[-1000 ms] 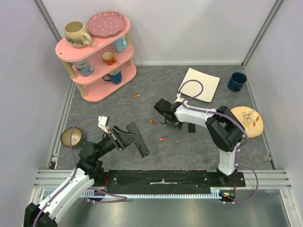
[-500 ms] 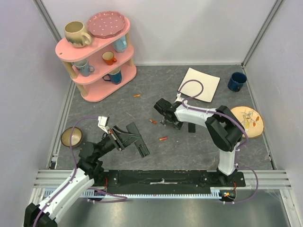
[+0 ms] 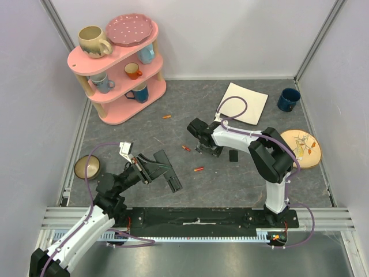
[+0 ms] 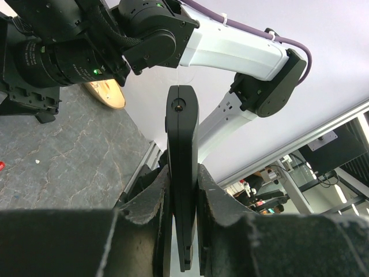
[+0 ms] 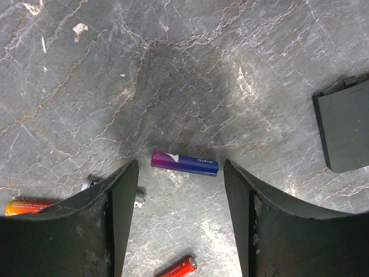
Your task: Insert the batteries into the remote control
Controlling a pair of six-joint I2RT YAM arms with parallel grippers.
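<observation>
Evidently early: L jaws clamp remote (image 4: pixel 182 173) edge-on at near-left, R jaws gape astride blue-purple batt. (image 5: pixel 184 163) lying on desk (image 5: pixel 202 69), cover (image 5: pixel 345 124) off beside it; no batt. picked up or loaded yet.

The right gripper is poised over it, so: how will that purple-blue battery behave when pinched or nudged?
The purple-blue battery is a smooth little cylinder lying on its side on the flat mat, so a nudge would probably roll it. Its glossy wrapper may slip between the open fingers. It looks rigid.
</observation>
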